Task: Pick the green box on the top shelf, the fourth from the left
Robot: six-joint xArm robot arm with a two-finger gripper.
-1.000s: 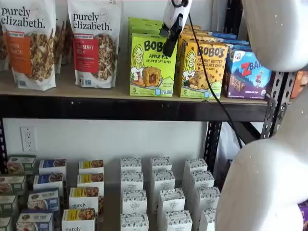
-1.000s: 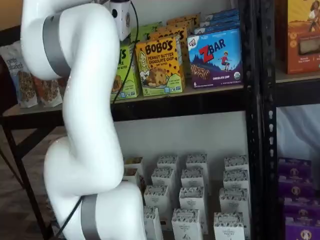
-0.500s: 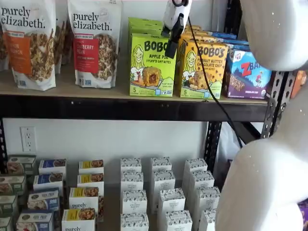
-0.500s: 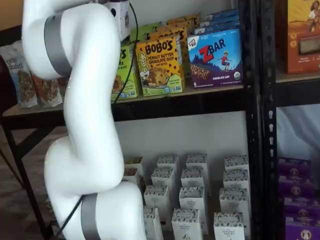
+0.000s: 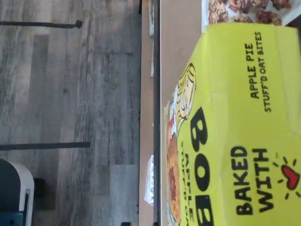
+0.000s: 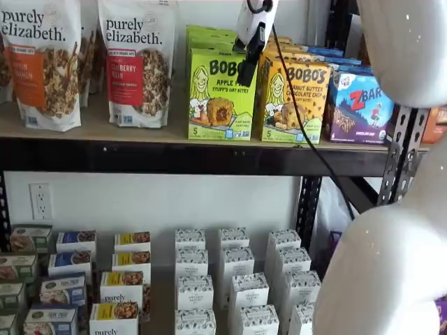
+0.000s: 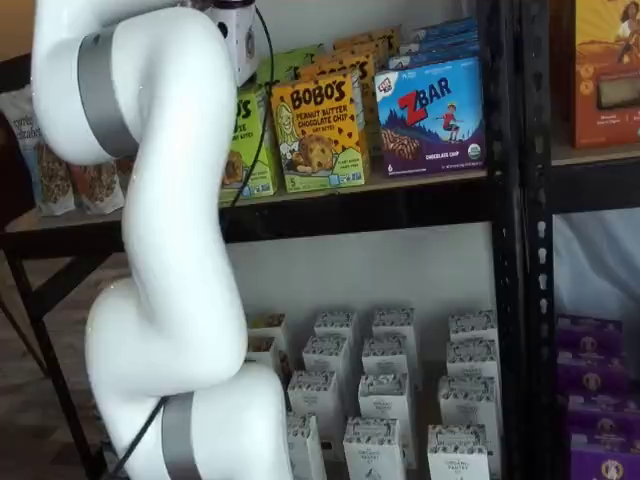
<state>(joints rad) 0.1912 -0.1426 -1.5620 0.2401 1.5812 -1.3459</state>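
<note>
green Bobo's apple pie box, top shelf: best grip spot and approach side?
Probably the green box by its two narrow side walls near the top, pincer coming from the front, slightly above. It stands upright at the top shelf edge, front face outward. The peanut butter box sits close on one side, so that finger gap is tight.

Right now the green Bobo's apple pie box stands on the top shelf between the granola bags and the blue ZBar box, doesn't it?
Not quite: in a shelf view the green box on the top shelf has the granola bags on one side, but its other neighbour is the yellow-orange Bobo's peanut butter box; the ZBar box stands beyond that.
</note>
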